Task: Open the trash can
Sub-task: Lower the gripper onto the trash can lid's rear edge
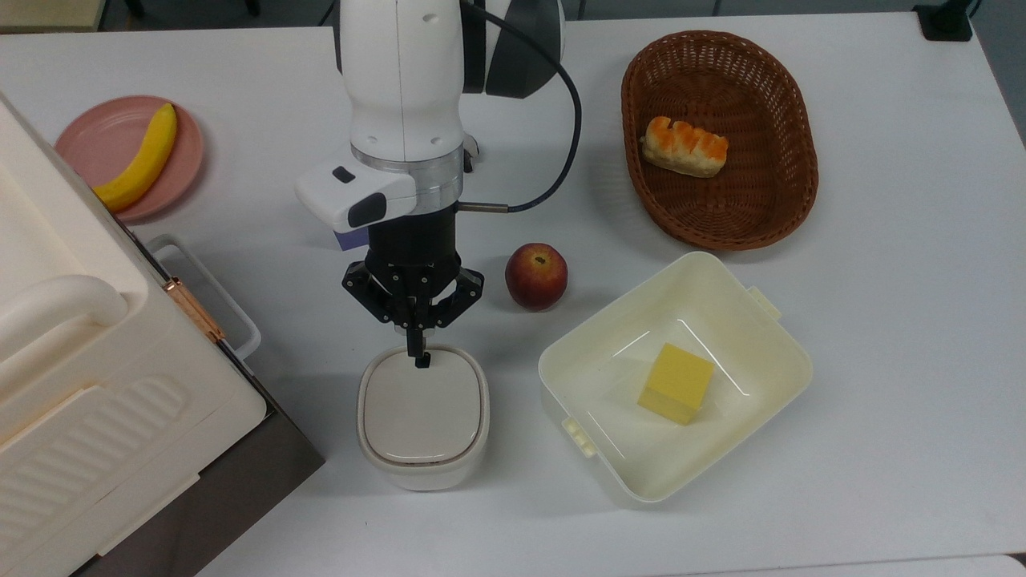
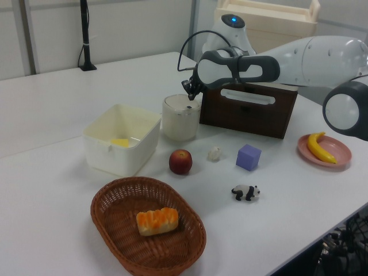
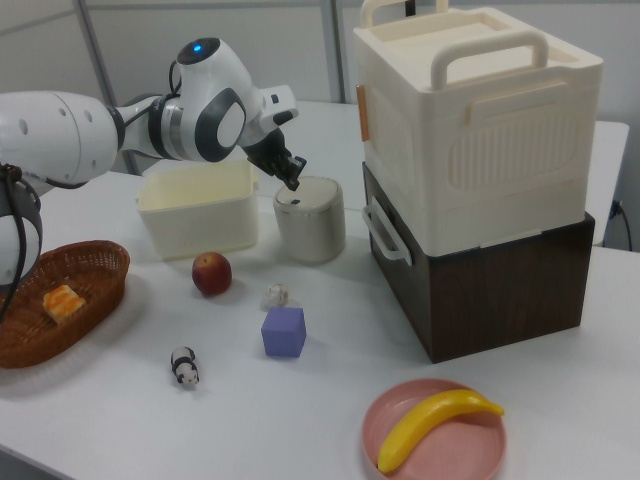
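**Inspector:** State of the gripper (image 1: 416, 353)?

**Assistant:** Fingers pressed together into a single black tip, gripping nothing; the tip points down at the small black button (image 1: 422, 362) at the 12 o'clock edge of the lid, in the top view; contact or a slight gap there, I cannot tell; in the right view the gripper (image 3: 291, 182) sits just over the lid's rim.

**Inspector:** And the trash can (image 1: 422, 415)?

**Assistant:** Upright on the white table (image 1: 882, 320), lid flat and closed; in the left view the trash can (image 2: 180, 118) stands just beside the dark brown box (image 2: 248, 109).

**Inspector:** Surroundings, top view?

**Assistant:** Apple (image 1: 535, 276) at 2 o'clock from the can, near but apart; cream tub (image 1: 769, 353) at 3 o'clock, holding a yellow block (image 1: 676, 383); wicker basket (image 1: 793, 192) with a bread roll (image 1: 684, 147) well apart at 1 o'clock; pink plate (image 1: 96, 140) bearing a banana (image 1: 140, 159) at 10 o'clock; the large cream ribbed case (image 1: 96, 385) at 9 o'clock; purple cube (image 2: 248, 157) and panda figure (image 2: 245, 192) in the left view, away from the can.
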`<control>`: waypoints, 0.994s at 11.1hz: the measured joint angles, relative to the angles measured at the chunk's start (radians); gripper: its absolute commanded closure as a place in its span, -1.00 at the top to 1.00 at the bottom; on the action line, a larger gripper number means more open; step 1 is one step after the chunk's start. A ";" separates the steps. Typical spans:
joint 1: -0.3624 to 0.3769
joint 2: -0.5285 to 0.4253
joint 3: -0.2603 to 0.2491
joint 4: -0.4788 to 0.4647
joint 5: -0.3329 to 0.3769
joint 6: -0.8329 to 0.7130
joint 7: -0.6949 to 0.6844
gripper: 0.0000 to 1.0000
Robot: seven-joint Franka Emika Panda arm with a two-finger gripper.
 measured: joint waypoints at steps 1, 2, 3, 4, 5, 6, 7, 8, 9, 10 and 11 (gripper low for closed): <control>0.002 0.006 0.000 0.003 -0.012 0.000 0.000 -1.00; 0.003 0.011 0.000 0.003 -0.022 0.000 0.000 -1.00; 0.004 0.014 0.000 0.003 -0.026 0.000 0.000 -1.00; 0.005 0.016 0.000 0.004 -0.028 0.000 0.000 -1.00; 0.005 0.018 0.000 0.004 -0.032 0.000 0.000 -1.00; 0.006 0.022 0.000 0.004 -0.034 0.000 0.000 -1.00; 0.006 0.026 0.000 0.004 -0.034 0.003 0.000 -1.00; 0.007 0.030 0.000 0.004 -0.035 0.025 0.000 -1.00; 0.009 0.036 0.000 0.004 -0.036 0.043 0.000 -1.00; 0.010 0.041 0.000 0.004 -0.038 0.048 0.000 -1.00; 0.011 0.045 0.000 0.004 -0.043 0.049 0.000 -1.00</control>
